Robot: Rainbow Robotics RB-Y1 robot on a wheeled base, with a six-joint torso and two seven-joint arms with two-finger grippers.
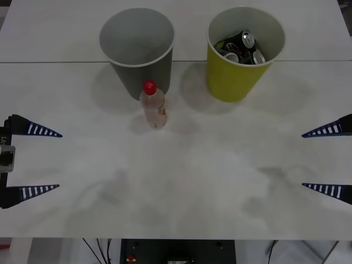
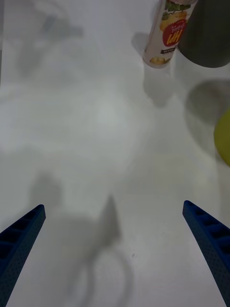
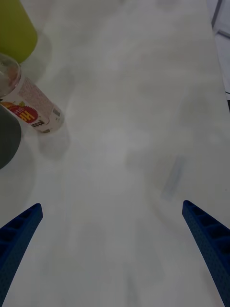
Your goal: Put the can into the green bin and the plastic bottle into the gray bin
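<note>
Cans already in yellow-green round bin; small clear red-capped plastic bottle upright just before dark gray round bin. Left gripper & right gripper both spread open, empty, well apart from bottle. Next: likely left reaches bottle.

Left end effector spread wide, right end effector spread wide, both well above the table

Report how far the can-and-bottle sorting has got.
Done: dark crushed cans lie inside the yellow-green round bin. In hand: nothing; the left gripper and right gripper sit open at the table's sides. Left: the small clear plastic bottle with a red cap stands on the white table before the dark gray round bin.
</note>
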